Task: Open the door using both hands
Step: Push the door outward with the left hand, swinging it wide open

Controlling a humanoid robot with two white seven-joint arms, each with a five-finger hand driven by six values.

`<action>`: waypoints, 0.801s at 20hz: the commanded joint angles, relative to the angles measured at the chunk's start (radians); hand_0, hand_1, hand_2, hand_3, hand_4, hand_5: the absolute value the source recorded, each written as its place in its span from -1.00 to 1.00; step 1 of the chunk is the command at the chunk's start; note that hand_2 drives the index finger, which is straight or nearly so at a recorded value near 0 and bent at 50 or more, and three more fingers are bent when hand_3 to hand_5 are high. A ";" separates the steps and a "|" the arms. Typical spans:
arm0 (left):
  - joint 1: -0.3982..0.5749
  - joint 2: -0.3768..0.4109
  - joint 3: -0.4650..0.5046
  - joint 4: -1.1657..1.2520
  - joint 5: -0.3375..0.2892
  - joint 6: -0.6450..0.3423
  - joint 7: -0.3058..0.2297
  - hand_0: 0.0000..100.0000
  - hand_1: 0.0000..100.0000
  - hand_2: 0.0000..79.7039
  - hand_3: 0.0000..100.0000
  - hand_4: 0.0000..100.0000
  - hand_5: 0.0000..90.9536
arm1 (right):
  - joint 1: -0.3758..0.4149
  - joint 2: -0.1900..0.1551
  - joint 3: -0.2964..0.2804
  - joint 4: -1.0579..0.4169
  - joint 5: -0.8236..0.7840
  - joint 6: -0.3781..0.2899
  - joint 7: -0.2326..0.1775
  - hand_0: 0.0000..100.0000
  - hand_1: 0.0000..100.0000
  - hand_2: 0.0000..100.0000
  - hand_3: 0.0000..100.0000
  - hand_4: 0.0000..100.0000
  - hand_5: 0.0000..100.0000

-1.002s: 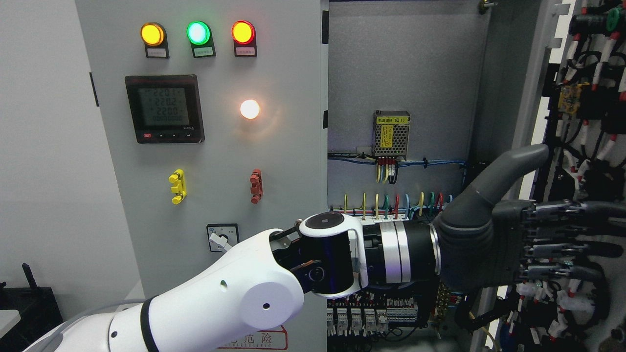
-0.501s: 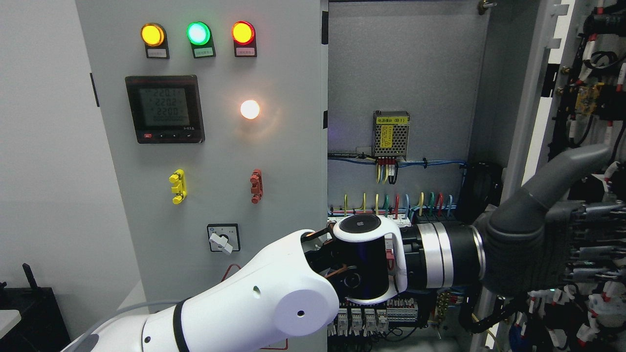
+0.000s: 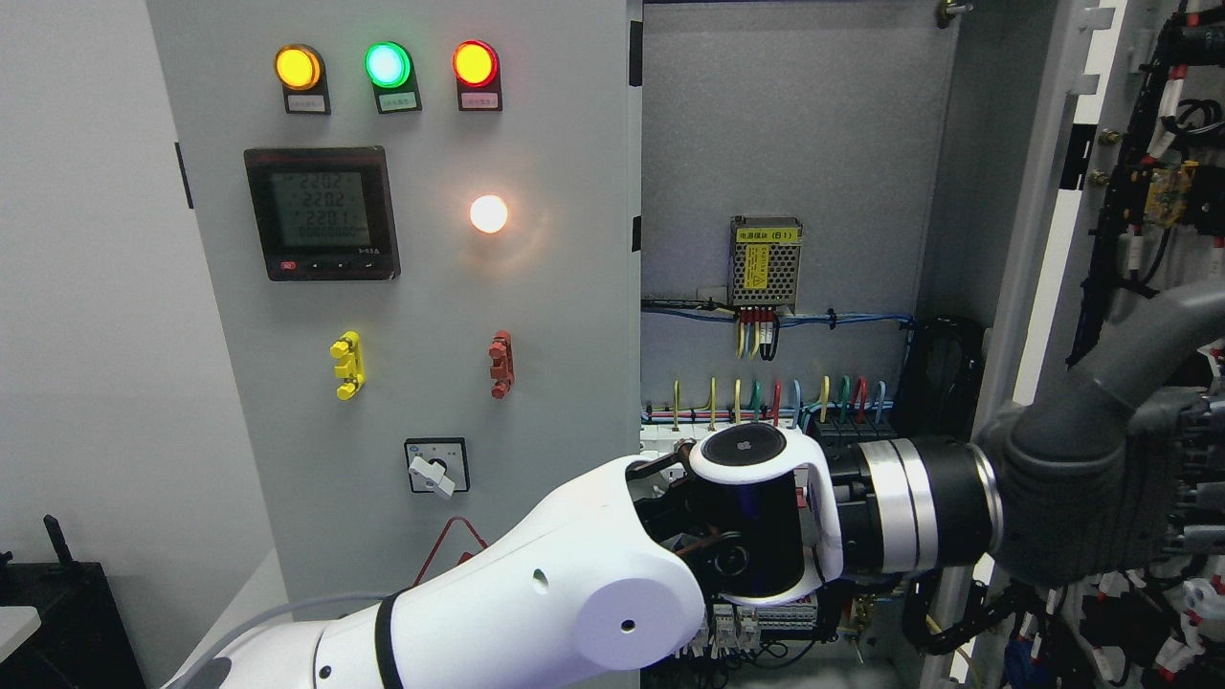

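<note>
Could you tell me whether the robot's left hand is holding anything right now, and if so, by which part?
It cannot be told: the left hand lies against the open right door, but its fingers run off the picture's right edge.

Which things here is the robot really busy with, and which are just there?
In use:
left robot hand, reaching across
open right door, wiring on its inside

Just there:
three lamps
meter
rotary switch
power supply
coloured wires
</note>
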 commanded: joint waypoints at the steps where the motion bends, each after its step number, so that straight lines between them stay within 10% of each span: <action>1: 0.000 -0.029 -0.002 0.012 -0.002 0.001 -0.001 -1.00 -1.00 -1.00 -1.00 -0.93 -1.00 | 0.000 0.000 0.000 0.000 0.000 0.000 -0.001 -1.00 -1.00 -1.00 -1.00 -1.00 -1.00; 16: -0.067 -0.030 -0.095 0.083 0.065 -0.079 -0.001 -1.00 -1.00 -1.00 -1.00 -0.94 -1.00 | 0.000 0.000 0.000 0.000 0.000 0.000 -0.001 -1.00 -1.00 -1.00 -1.00 -1.00 -1.00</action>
